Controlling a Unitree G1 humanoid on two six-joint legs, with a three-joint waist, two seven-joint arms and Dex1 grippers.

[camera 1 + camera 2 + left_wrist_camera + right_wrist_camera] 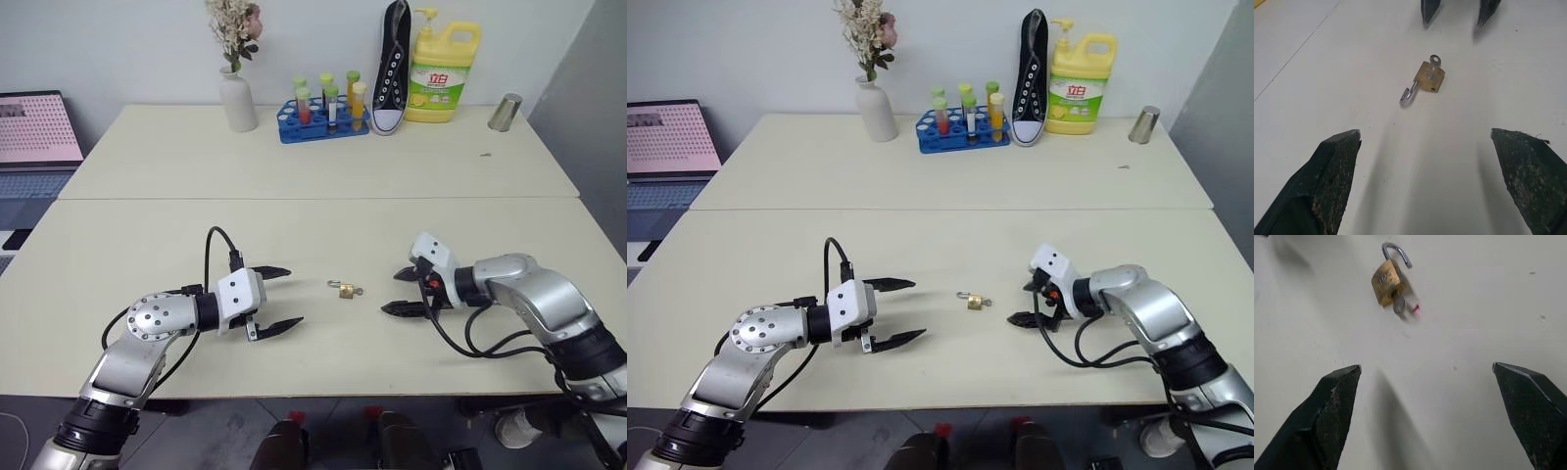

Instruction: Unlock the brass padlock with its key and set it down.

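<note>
The brass padlock point(345, 290) lies on the cream table between both grippers, touched by neither. Its silvery shackle point(1408, 95) is swung open, and the key point(1435, 59) sticks out of the body. My left gripper point(278, 297) rests to its left, open, with nothing between its fingers. To the right of the lock my right gripper point(405, 292) also stands open and empty. In the right wrist view the padlock point(1387, 281) lies ahead of the spread fingertips, and the key point(1399, 303) shows against its body.
At the table's back stand a white vase point(237, 98), a blue rack of tubes point(323, 116), a black sneaker point(392, 67), a yellow soap bottle point(443, 70) and a metal cup point(505, 113). A laptop point(37, 129) sits at the far left.
</note>
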